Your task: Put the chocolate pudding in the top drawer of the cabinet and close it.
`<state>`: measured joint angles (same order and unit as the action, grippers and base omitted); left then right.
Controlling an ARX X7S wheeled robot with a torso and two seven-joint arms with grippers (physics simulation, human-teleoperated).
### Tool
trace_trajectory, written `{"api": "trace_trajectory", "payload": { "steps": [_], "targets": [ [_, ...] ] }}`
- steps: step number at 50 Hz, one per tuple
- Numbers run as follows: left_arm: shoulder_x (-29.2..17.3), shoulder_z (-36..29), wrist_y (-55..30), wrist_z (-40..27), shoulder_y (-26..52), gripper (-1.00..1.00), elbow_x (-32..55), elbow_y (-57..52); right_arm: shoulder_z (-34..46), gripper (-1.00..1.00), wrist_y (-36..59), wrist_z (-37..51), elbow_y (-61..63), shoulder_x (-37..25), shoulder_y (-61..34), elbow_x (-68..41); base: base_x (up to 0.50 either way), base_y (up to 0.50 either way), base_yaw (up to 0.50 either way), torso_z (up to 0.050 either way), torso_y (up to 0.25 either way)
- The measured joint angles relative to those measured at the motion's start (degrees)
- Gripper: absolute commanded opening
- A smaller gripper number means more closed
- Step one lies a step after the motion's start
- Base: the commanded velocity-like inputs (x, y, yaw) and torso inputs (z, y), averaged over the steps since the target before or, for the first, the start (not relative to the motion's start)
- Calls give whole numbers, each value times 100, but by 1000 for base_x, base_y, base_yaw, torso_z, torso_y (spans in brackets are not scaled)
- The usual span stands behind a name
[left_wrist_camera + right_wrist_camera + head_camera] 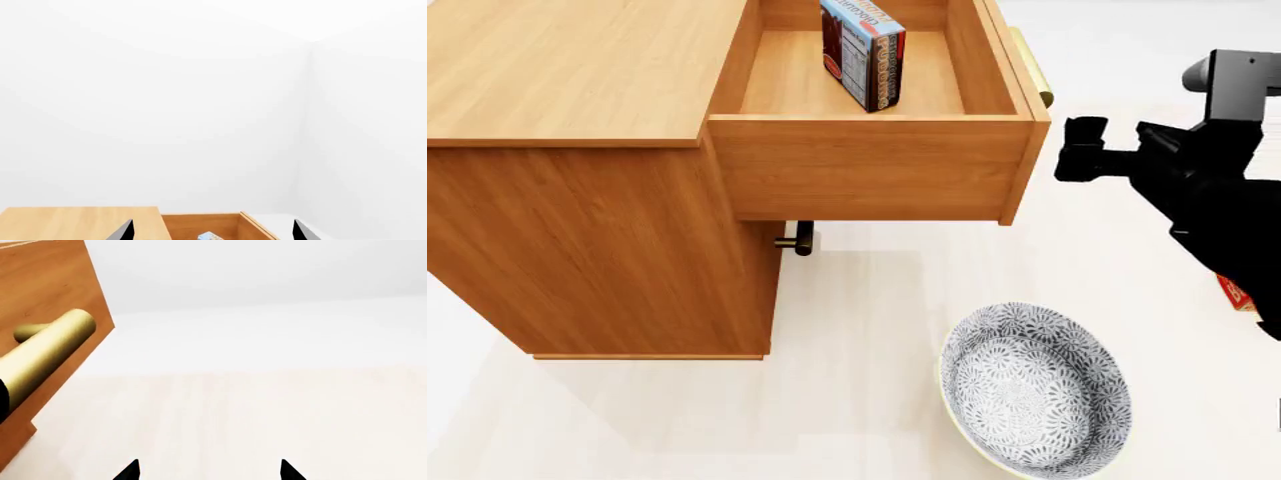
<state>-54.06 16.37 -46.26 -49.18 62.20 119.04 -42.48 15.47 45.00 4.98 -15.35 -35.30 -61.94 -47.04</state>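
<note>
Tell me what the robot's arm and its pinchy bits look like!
In the head view, the right arm is black and blocky, with a grey rounded piece on top. Its tool is black too. In the wrist views each tool shows two pointed black fingertips. No cables or markings are visible.

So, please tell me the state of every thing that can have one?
top drawer: pulled open
chocolate pudding: upright inside the drawer
lower drawer: shut
bowl: empty, sitting flat
left gripper: open
right gripper: open, beside the drawer's handle
</note>
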Motion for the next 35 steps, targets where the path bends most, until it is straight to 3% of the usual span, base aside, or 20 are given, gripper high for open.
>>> {"api": "trace_trajectory", "payload": {
  "steps": [35],
  "targets": [
    [-59, 58, 64, -25, -44, 100, 69, -37, 232, 100, -104, -358, -8, 479, -88, -81, 0, 0, 0, 0, 0]
  ]
}}
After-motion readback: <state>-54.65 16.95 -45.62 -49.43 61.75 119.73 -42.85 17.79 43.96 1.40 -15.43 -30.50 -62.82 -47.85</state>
